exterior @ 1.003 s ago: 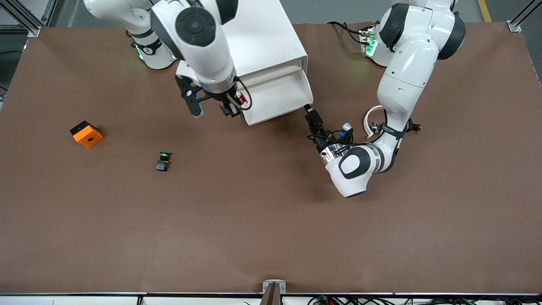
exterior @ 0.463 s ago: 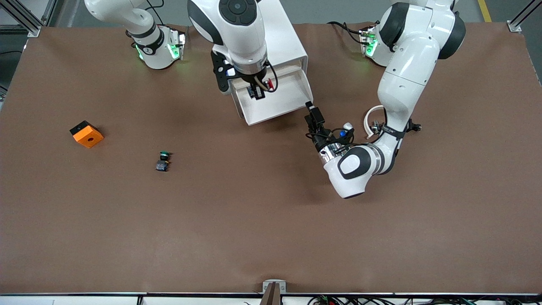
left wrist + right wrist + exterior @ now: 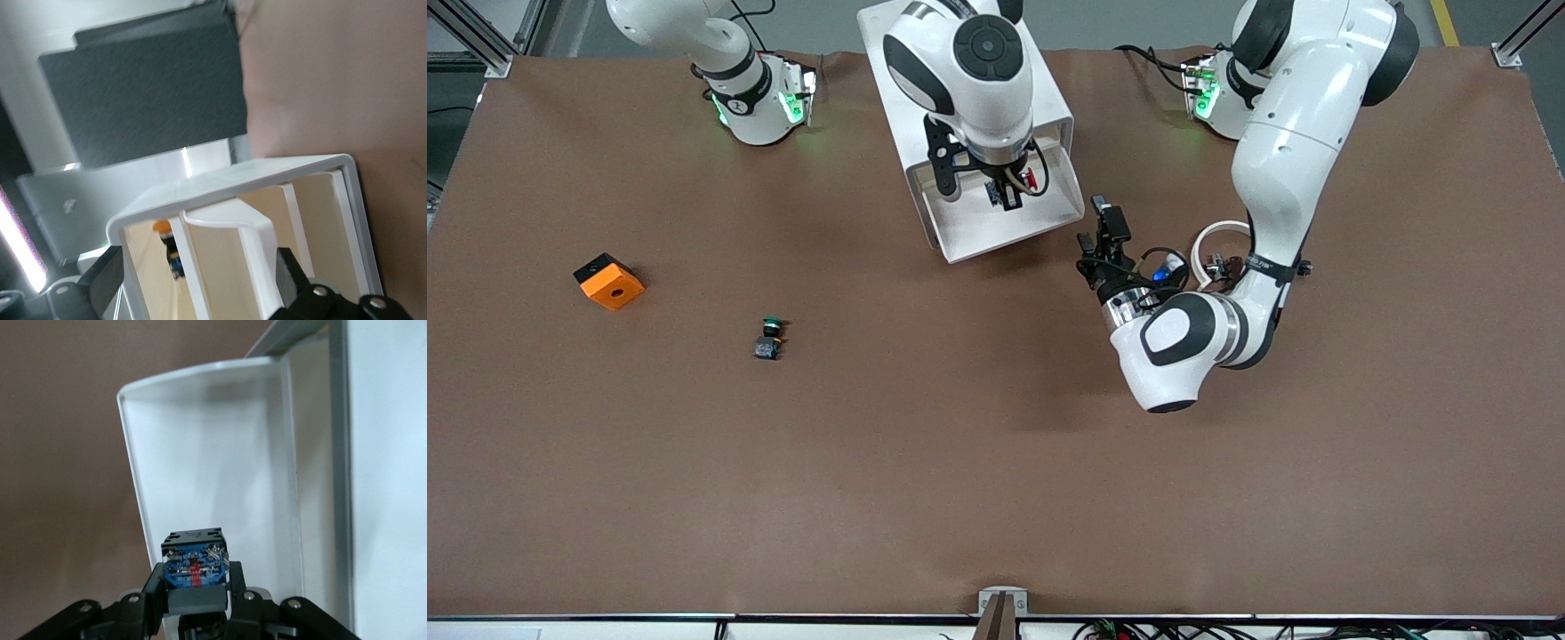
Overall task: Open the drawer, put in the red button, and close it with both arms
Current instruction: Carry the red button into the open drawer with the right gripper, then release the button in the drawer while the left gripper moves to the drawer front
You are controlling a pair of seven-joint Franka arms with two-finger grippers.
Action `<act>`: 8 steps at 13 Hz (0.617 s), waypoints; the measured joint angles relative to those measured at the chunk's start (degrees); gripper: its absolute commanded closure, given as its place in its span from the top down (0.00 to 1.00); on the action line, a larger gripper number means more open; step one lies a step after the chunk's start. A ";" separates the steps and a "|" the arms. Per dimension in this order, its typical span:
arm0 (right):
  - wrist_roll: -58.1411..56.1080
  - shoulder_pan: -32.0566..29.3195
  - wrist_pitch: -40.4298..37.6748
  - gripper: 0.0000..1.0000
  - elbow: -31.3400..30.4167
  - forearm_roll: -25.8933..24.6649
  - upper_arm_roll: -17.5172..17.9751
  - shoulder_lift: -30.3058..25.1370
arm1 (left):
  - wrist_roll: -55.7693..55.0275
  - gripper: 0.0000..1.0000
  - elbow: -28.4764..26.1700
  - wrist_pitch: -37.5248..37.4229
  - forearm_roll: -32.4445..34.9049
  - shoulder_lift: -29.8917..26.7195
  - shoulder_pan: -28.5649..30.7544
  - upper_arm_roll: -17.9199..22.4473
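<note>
Already the right gripper (image 3: 1009,191) hung over the pulled-out drawer (image 3: 960,238), just above the centre of the front view, its fingers clamped on the red button (image 3: 1032,179). In the right wrist view the button's dark blue body (image 3: 194,560) sat pinched between the two pads, with the drawer's white floor (image 3: 213,460) spread directly underneath it. That was the relation on which the coming move turned: the button stood straight above the tray's open interior, inside its walls, so the drop looked to need only a short descent and a release, not a sideways shift. The button's long axis seemed to run roughly across the gripper's own line, cap end turned away from the wrist camera, though the cap itself was hidden there. The left gripper (image 3: 1104,233) stood with its fingers spread wide and holding nothing, high over the brown table (image 3: 996,462) right of centre in the front view, just beside the drawer's corner at the left arm's end. Its wrist view looked into the white cabinet (image 3: 267,180) and the drawer's cream front (image 3: 227,280). Of the two, the right arm was plainly the one placed to deliver the button. At the left of the front view lay the green button (image 3: 769,339) and the orange cube (image 3: 608,281), well apart from the cabinet.
</note>
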 measured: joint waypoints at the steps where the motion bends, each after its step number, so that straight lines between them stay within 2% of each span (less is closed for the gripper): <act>1: 1.38 0.39 0.97 0.00 0.01 0.00 0.00 0.54 | 2.39 1.00 0.29 -0.05 2.75 -1.40 -0.01 -0.44; 5: 5.25 1.81 4.34 0.00 0.00 -0.01 -0.03 2.29 | 15.69 1.00 2.69 -0.11 12.51 -6.08 -0.31 -1.64; 8: 6.57 2.73 4.73 0.00 0.00 -0.01 -0.06 3.44 | 29.63 1.00 5.47 1.00 20.68 -10.05 -1.33 -2.54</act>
